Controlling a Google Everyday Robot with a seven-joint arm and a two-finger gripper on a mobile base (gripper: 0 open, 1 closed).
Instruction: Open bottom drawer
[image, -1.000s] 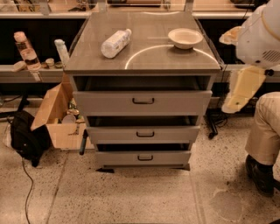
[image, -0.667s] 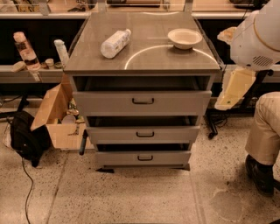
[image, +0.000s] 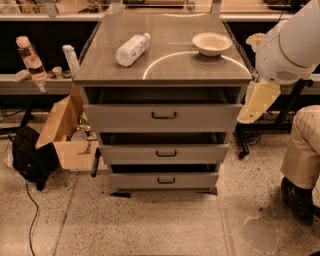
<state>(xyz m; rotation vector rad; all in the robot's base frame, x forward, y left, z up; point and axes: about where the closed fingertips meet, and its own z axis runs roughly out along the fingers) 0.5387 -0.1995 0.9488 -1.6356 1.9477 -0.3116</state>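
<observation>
Right of the cabinet (image: 175, 75), level with the top drawer (image: 125, 117), claw (image: 256, 102) hangs off the white arm (image: 290, 45). How far open: fully. Nothing seen held. Bottom drawer (image: 135, 181) sits lowest, well apart from claw, looks partly open. Judged rigid, light on slides. Take hold at black bar handle (image: 166, 180), pull straight out.

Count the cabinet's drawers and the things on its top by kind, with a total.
Drawers: 3 (top drawer, middle drawer, bottom drawer)
Bottles: 1
Bowls: 1
Total: 5
The pincer hangs right of the cabinet, beside the top drawer.
</observation>
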